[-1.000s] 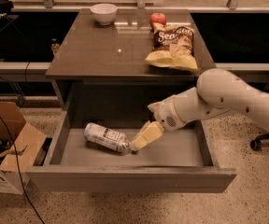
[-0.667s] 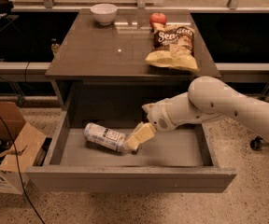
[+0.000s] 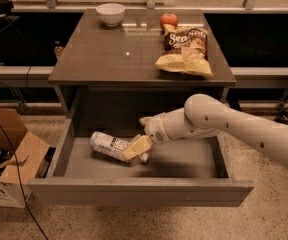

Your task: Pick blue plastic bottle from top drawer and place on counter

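The blue plastic bottle (image 3: 108, 145) lies on its side in the open top drawer (image 3: 139, 191), left of middle, with its white cap pointing right. My gripper (image 3: 137, 147) reaches down into the drawer from the right and sits over the bottle's cap end, touching or nearly touching it. The bottle's neck is partly hidden behind the gripper. The counter (image 3: 119, 54) is the glossy grey-brown top above the drawer.
On the counter stand a white bowl (image 3: 110, 13) at the back left, a red apple (image 3: 169, 20) at the back, and a chip bag (image 3: 185, 49) on the right. An open cardboard box (image 3: 6, 171) sits on the floor left of the drawer.
My arm has moved left and lower into the drawer, bringing the gripper from beside the bottle's cap onto its cap end. The bottle has not moved.
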### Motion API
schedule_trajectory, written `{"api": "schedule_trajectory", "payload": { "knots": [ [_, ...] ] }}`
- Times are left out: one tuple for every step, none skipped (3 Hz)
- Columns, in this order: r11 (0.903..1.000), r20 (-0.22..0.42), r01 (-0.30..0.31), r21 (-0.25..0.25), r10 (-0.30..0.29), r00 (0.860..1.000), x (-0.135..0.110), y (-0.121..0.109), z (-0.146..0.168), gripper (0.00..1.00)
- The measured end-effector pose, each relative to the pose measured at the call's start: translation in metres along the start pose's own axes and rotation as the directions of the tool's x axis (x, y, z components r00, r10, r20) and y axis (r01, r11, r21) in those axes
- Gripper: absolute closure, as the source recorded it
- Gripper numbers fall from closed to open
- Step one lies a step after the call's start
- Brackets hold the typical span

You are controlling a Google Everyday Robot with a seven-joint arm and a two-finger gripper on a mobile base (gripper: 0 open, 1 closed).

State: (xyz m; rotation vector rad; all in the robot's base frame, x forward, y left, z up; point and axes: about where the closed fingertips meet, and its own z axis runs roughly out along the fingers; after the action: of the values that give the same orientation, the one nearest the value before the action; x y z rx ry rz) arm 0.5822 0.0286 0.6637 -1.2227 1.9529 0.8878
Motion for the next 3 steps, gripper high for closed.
{"api": "schedule_trajectory", "payload": {
  "knots": [
    [0.9988, 0.029, -0.045, -0.017, 0.046, 0.999, 0.013, -0.004, 0.025, 0.0],
    [0.9965, 0.053, -0.082, -0.019, 0.083, 0.995, 0.023, -0.003, 0.045, 0.0],
    [0.9941, 0.049, -0.109, 0.002, 0.109, 0.993, 0.028, -0.002, 0.053, 0.15]
  ]
}}
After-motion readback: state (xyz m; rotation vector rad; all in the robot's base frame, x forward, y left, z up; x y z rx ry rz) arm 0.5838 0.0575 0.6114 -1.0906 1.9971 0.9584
